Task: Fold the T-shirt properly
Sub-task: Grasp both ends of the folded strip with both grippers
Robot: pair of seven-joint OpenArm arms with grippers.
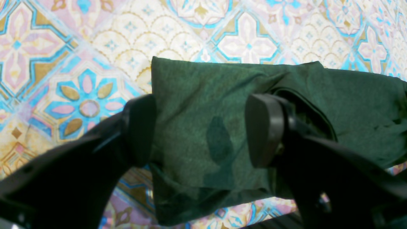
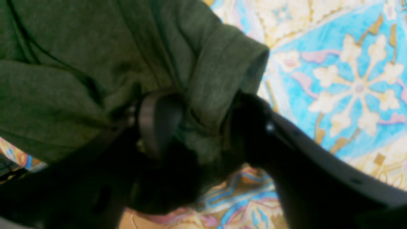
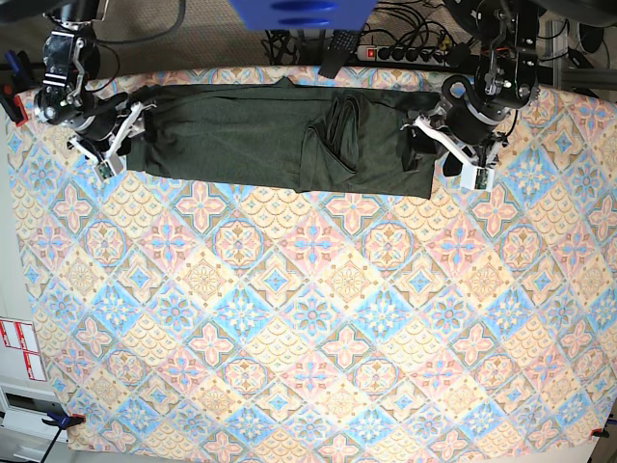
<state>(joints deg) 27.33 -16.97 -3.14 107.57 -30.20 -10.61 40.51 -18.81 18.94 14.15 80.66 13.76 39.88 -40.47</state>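
Note:
The T-shirt (image 3: 241,135), dark olive green, lies as a long folded band across the far part of the table, with bunched folds near its middle. My left gripper (image 3: 424,152) is at the band's right end. In the left wrist view its fingers (image 1: 140,127) stand partly open above the flat end of the T-shirt (image 1: 197,89), holding nothing. My right gripper (image 3: 133,138) is at the left end. In the blurred right wrist view the right gripper (image 2: 203,124) has its jaws apart, and a rolled fold of the T-shirt (image 2: 79,47) lies loosely between them.
A patterned tablecloth (image 3: 308,318) covers the table. A power strip and cables (image 3: 405,48) run along the far edge behind the shirt, and a blue object (image 3: 299,12) hangs at the top centre. Red-and-white labels (image 3: 19,347) sit at the left side.

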